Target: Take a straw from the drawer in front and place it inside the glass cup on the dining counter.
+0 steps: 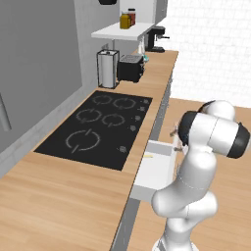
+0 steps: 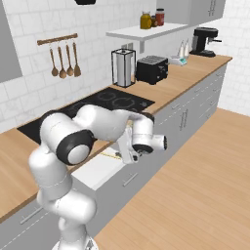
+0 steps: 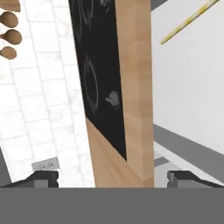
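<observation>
The drawer [image 1: 156, 169] stands pulled out from under the wooden worktop, showing its white inside [image 3: 192, 87]. The straw [image 3: 188, 22], a thin pale yellow stick, lies on the drawer floor near the back [image 1: 148, 156] [image 2: 112, 155]. My gripper [image 2: 129, 157] hangs over the drawer by the worktop's front edge and is open. In the hand view its fingertips [image 3: 43, 177] stand wide apart with nothing between them, and the straw lies well off to the upper right. The glass cup and the dining counter are out of view.
A black cooktop [image 1: 100, 127] is set into the worktop [image 1: 59, 201] beside the drawer. Farther along stand a steel canister [image 1: 108, 68], a toaster [image 1: 130, 67] and a coffee machine [image 1: 157, 39]. Wooden spoons [image 2: 62, 61] hang on the tiled wall. Open wooden floor [image 2: 205, 185] lies to the right.
</observation>
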You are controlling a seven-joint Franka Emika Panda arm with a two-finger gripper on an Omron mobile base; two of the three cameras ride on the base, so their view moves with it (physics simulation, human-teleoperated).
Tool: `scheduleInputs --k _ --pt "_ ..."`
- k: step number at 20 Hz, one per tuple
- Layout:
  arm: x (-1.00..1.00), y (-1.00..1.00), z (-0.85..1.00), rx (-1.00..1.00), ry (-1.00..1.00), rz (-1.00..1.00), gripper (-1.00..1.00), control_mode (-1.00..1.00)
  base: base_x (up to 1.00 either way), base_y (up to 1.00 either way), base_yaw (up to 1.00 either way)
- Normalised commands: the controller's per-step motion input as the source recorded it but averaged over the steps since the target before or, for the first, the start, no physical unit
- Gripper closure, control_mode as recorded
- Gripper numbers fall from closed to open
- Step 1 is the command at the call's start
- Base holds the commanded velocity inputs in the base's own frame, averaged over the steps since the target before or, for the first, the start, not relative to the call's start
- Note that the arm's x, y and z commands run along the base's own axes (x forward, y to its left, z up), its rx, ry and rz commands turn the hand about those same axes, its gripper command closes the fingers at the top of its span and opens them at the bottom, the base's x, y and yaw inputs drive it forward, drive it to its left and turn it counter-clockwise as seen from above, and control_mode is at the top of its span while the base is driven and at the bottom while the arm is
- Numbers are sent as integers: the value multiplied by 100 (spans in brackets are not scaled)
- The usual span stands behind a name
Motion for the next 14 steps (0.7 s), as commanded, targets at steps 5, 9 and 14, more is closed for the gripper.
scheduleInputs --k 5,9,14 --pt "23 28 -19 -23 0 23 -100 -100 0 0 0" --pt "25 12 -24 -25 6 30 -100 -100 0 0 0" --pt "8 1 -25 -21 9 26 -100 -100 0 0 0"
